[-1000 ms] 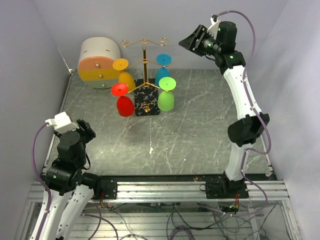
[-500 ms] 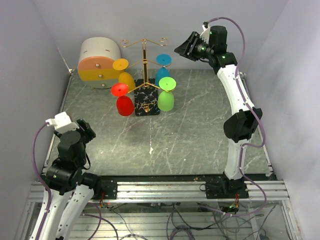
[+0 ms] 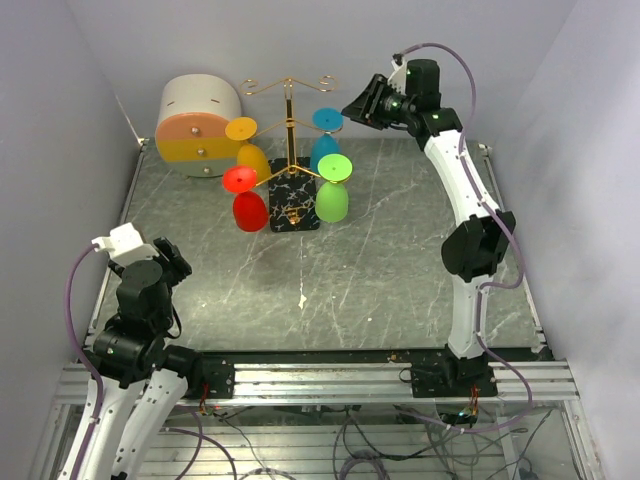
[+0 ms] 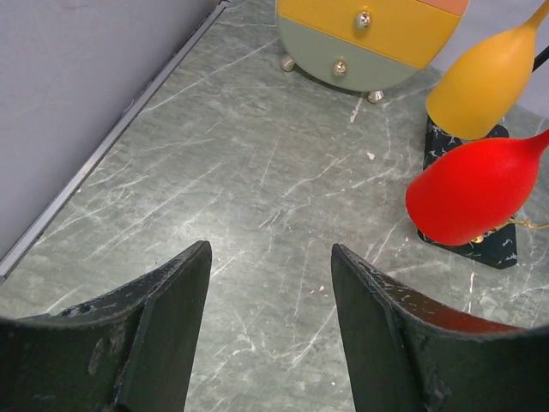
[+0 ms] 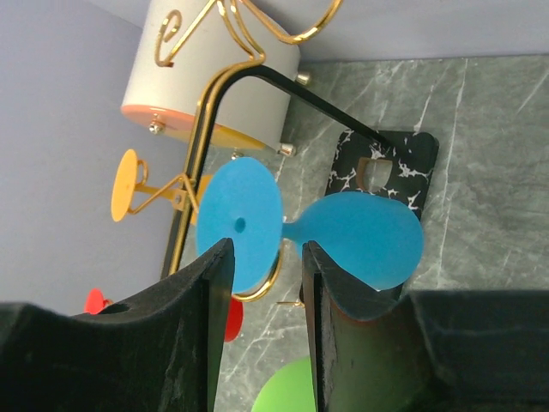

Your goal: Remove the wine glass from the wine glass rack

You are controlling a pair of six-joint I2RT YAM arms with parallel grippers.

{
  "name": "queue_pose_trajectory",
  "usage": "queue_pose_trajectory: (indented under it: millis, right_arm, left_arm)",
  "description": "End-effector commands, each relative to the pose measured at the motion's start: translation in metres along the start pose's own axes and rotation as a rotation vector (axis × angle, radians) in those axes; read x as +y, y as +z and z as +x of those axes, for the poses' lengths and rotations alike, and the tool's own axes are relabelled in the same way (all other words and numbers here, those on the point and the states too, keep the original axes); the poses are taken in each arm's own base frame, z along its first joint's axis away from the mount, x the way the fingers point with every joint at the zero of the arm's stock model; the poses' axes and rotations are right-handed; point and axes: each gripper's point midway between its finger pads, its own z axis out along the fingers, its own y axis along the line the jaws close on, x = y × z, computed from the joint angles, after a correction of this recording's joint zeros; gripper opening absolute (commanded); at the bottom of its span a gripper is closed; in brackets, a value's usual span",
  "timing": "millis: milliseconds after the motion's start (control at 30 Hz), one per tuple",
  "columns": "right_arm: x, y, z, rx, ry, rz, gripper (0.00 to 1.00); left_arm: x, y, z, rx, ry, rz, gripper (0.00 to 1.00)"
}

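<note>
The wine glass rack (image 3: 289, 120), a gold pole on a black marble base (image 3: 293, 210), holds a yellow (image 3: 251, 155), a red (image 3: 248, 208), a blue (image 3: 324, 145) and a green (image 3: 332, 198) wine glass, all hanging upside down. My right gripper (image 3: 352, 106) is open, just right of the blue glass's foot. In the right wrist view the blue foot disc (image 5: 238, 225) sits in front of the open gripper (image 5: 268, 256), its bowl (image 5: 364, 239) behind the right finger; I cannot tell if they touch. My left gripper (image 3: 176, 262) (image 4: 270, 257) is open and empty, high at the near left.
A round white-and-orange drawer box (image 3: 198, 125) stands left of the rack, at the back; it also shows in the left wrist view (image 4: 377, 34). The enclosure walls stand close on the left, right and back. The red glass (image 4: 476, 193) and yellow glass (image 4: 485, 81) hang ahead-right of my left gripper.
My right gripper has moved left and slightly down toward the rack, ending next to the blue glass's foot. The left arm has not moved.
</note>
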Motion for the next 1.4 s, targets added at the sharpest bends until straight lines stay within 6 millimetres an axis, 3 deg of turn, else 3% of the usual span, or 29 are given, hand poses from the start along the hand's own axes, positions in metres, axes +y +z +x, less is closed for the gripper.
queue_pose_trajectory:
  millis: [0,567,1367]
  right_arm:
    - [-0.007,0.013,0.010,0.029,-0.007,-0.008,0.37]
    - [-0.007,0.019,0.011,0.025,-0.029,-0.012,0.36]
    - [0.016,0.022,0.010,-0.013,-0.109,-0.017,0.34]
  left_arm:
    - [0.000,-0.002,-0.007,-0.016,-0.016,-0.009,0.69]
    - [0.001,-0.001,-0.007,-0.016,-0.017,-0.013,0.69]
    - [0.001,-0.001,-0.007,-0.015,-0.017,-0.016,0.69]
